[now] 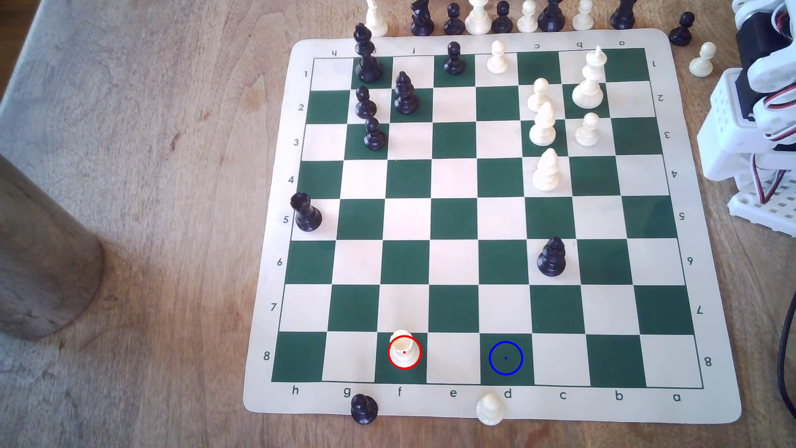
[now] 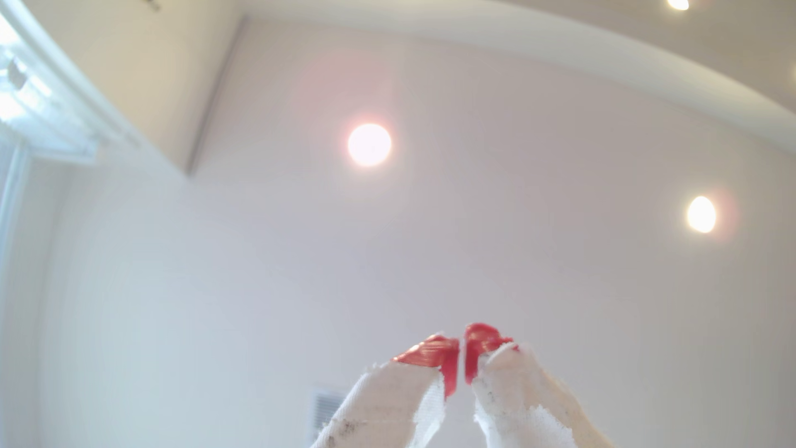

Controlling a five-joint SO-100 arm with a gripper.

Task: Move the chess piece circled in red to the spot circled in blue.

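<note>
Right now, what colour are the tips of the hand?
Red, on white-wrapped fingers; the hand shows best in the wrist view.

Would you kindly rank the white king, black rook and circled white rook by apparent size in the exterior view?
1. white king
2. black rook
3. white rook, seen nearly top-down, so its height is uncertain.

The wooden bench (image 1: 172,215) carries a green-and-cream chess mat (image 1: 486,400), loose captured pieces (image 1: 478,17) beyond its far edge, and the arm's white base (image 1: 762,202).

Exterior view looks steeply down on the board (image 1: 474,215); wrist view faces the ceiling (image 2: 474,237).
</note>
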